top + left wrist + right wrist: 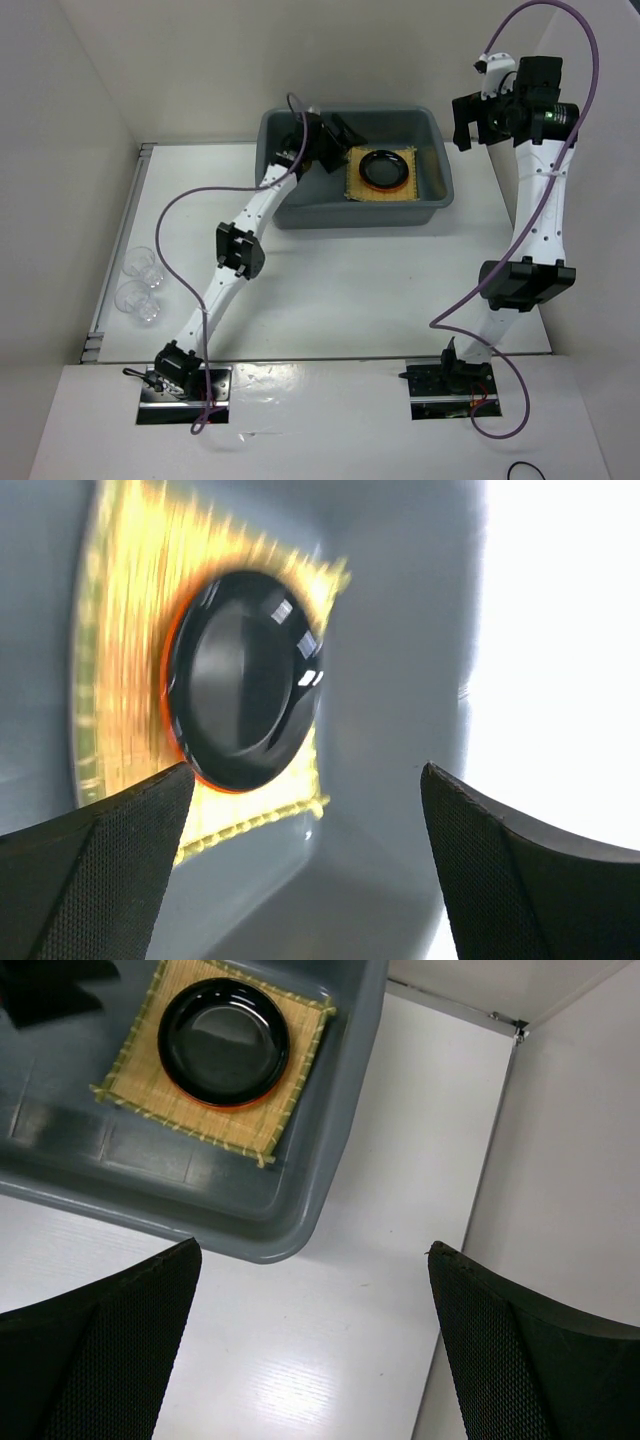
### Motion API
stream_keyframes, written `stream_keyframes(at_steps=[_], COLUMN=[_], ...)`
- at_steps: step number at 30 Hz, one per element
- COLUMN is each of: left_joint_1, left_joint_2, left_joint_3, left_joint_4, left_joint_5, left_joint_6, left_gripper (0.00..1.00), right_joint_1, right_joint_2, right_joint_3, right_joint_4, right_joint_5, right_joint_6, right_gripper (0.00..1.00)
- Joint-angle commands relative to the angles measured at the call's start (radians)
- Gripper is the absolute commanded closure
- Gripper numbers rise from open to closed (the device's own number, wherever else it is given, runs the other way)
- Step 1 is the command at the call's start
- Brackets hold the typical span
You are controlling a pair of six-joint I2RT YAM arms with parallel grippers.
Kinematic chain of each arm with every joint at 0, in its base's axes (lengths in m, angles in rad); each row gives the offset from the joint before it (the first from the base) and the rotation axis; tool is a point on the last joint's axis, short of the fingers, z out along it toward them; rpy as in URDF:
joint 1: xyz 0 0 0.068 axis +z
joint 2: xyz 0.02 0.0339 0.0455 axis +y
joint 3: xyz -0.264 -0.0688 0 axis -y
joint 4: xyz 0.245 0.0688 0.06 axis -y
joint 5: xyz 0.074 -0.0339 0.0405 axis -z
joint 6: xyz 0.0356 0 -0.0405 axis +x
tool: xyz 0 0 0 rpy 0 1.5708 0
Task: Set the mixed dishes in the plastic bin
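Observation:
The grey plastic bin (360,214) stands at the back middle of the table. Inside it lies the tan bamboo mat (403,186) with the black plate (383,167) on top; an orange plate's rim (225,1106) shows under the black plate. My left gripper (340,137) is open and empty inside the bin, just left of the mat; its view shows the black plate (245,675), mat (120,660) and bin wall (400,660). My right gripper (472,135) is open and empty, raised right of the bin over bare table (313,1246). Two clear cups (141,282) stand at the table's left edge.
White walls enclose the table on the left, back and right. The bin's near right corner (290,1245) shows in the right gripper's view. A metal rail (115,250) runs along the left edge beside the cups.

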Motion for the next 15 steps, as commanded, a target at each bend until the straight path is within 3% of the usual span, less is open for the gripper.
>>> stream_keyframes(at_steps=[1,2,4,5,6,8,9,10,13,14,15], left_joint_1=[0.022,0.022,0.033,0.045,0.101,0.160,0.186,0.186,0.186,0.210,0.244], left_joint_2=[-0.415,-0.461,-0.569,-0.594,-0.621,-0.630,-0.661,-0.713,-1.007,-1.110,-1.332], left_joint_3=[0.046,0.046,0.046,0.046,0.046,0.046,0.036,-0.198,-0.645,-1.014,-1.209], left_joint_4=[-0.069,-0.130,-0.363,-0.449,-0.629,-0.820,-0.880,-0.881,-0.738,-0.644,-0.438], left_joint_5=[-0.242,-0.326,-0.579,-0.628,-0.642,-0.642,-0.623,-0.623,-0.751,-0.742,-0.654], left_joint_6=[0.268,0.422,0.519,0.514,0.489,0.412,0.477,0.493,0.418,0.418,0.387], left_gripper=[0.00,0.00,0.00,0.00,0.00,0.00,0.00,0.00,0.00,0.00,0.00], right_joint_1=[-0.001,-0.001,-0.001,-0.001,-0.001,-0.001,-0.001,-0.001,-0.001,-0.001,-0.001], right_joint_2=[-0.077,-0.090,-0.113,-0.113,-0.126,-0.137,-0.137,-0.137,-0.137,-0.146,-0.146], right_joint_3=[-0.014,-0.014,-0.014,-0.023,-0.032,-0.047,-0.061,-0.061,-0.087,-0.101,-0.112], right_joint_4=[0.037,0.037,0.028,0.028,0.028,0.019,0.019,0.009,0.009,-0.001,-0.001], right_joint_5=[-0.033,-0.043,-0.079,-0.089,-0.102,-0.146,-0.163,-0.180,-0.254,-0.298,-0.319], right_joint_6=[0.011,0.011,0.021,0.021,0.031,0.031,0.020,0.020,0.031,0.031,0.041], right_gripper=[0.02,0.02,0.02,0.02,0.02,0.02,0.02,0.02,0.02,0.02,0.02])
